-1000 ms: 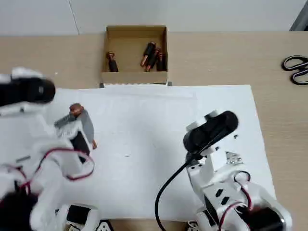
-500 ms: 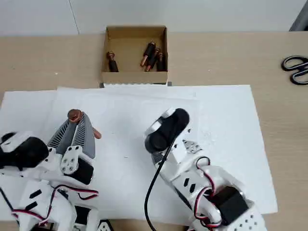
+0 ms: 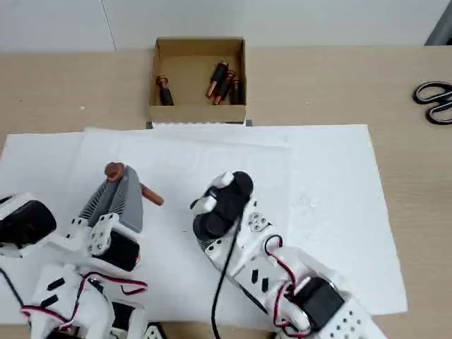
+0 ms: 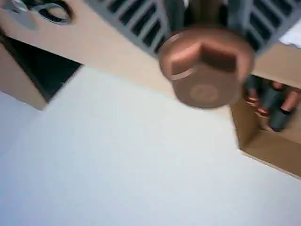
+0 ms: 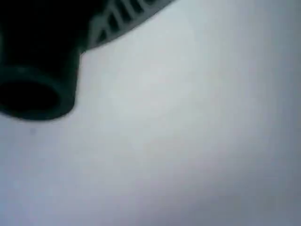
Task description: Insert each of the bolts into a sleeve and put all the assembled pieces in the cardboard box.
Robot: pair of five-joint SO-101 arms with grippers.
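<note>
In the high view, the right arm (image 3: 275, 272) has swung across the white paper (image 3: 325, 169) toward the left gripper (image 3: 117, 181). One second ago it was well apart from it, and now it is near. The left arm has come down low and holds the bolt (image 3: 114, 170) up. We judge that the two parts are being lined up for insertion, which is not yet done. The cardboard box (image 3: 200, 113) at the far side of the counter (image 3: 70, 78) already contains several assembled pieces (image 3: 220, 81). In the left wrist view, the grey fingers (image 4: 124, 16) are closed tight on the bolt, and its copper head faces the camera. In the right wrist view, the black sleeve (image 5: 37, 89) hangs above the paper, and the right arm's fingers (image 5: 127, 12) seem clamped on it.
</note>
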